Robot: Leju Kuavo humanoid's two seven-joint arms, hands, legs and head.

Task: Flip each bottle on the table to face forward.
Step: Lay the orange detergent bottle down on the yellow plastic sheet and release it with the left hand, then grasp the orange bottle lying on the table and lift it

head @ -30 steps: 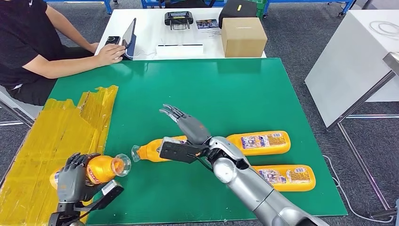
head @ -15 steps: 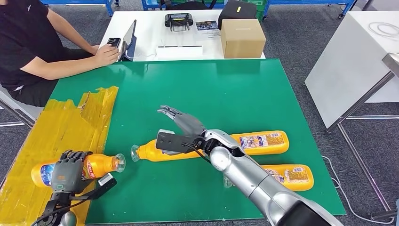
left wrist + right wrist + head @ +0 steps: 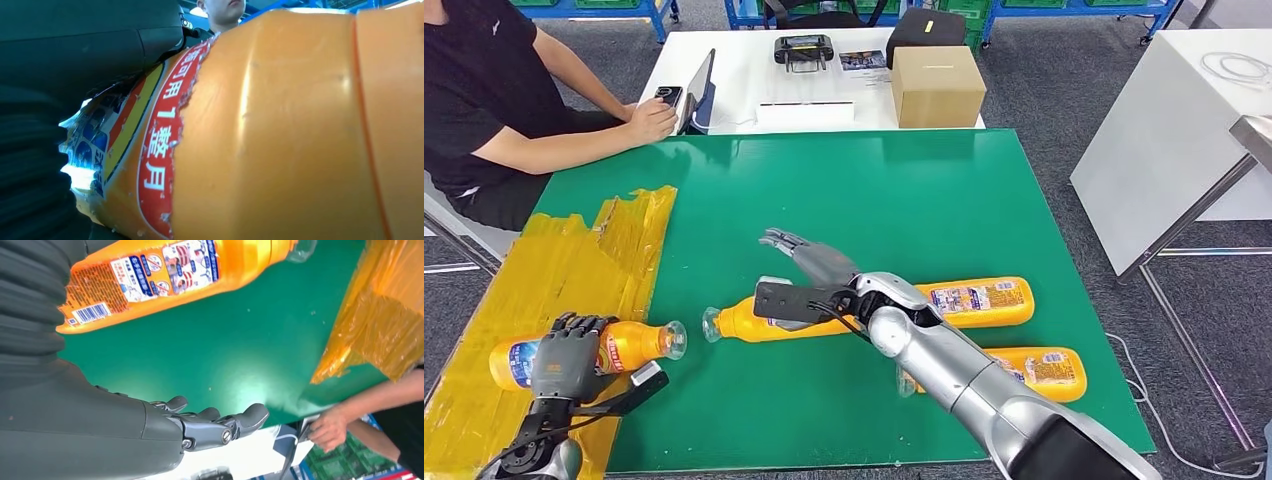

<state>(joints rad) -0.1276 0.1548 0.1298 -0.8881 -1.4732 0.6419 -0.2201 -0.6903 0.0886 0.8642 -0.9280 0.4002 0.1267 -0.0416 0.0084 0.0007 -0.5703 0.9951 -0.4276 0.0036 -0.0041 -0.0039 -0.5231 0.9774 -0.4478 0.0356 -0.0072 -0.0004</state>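
Left hand is holding a bottle on the yellow tape.
Right hand is hovering with fingers spread wide, holding nothing.

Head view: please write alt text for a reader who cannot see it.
The left hand grips an orange bottle lying on yellow tape, while the open right hand hovers above three more orange bottles on the green mat.
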